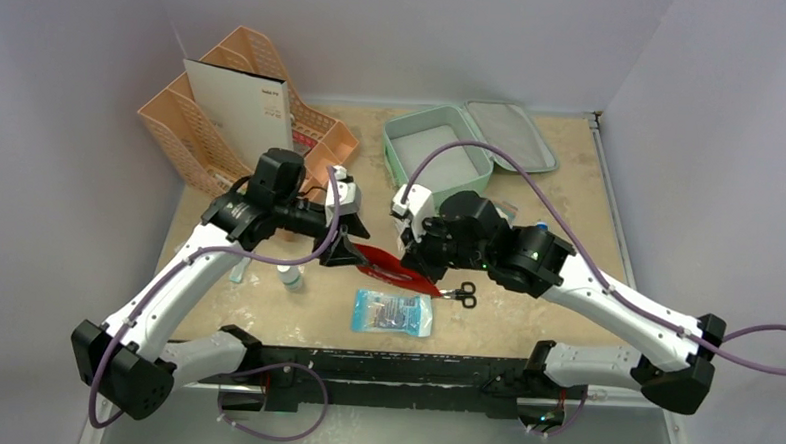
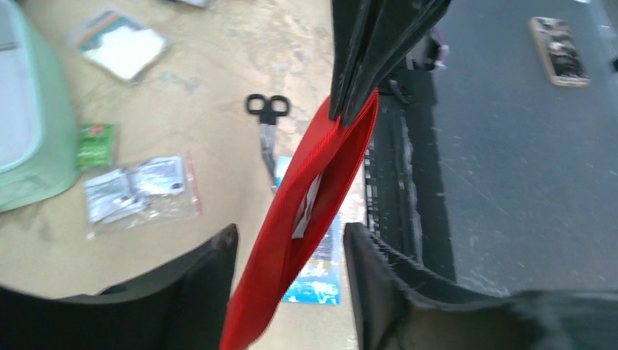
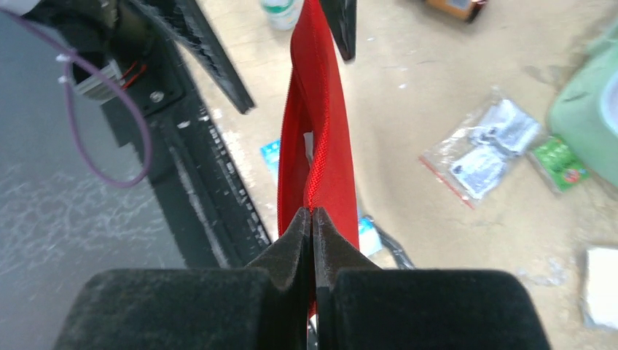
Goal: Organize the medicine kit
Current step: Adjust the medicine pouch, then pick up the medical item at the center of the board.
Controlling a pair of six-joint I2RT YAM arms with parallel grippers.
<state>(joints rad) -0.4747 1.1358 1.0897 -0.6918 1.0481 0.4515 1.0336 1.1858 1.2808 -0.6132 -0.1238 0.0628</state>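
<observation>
currently right gripper (image 3: 313, 219) clamps flat on the red pouch (image 3: 324, 146) at its zip edge, above the table (image 1: 581, 190). left gripper (image 2: 290, 232) half spread, pouch passing between its fingers (image 2: 189, 292). medicine kit (image 1: 394, 154) sits lid-open at the far side.

Enclosure, viewed from above: plain pale lilac-white walls (image 1: 417, 33) at left, back and right; scuffed tan tabletop (image 1: 581, 190) between them; black mounting rail (image 1: 413, 367) along its near edge; dark grey floor (image 2: 525, 182) below; even, diffuse light.
</observation>
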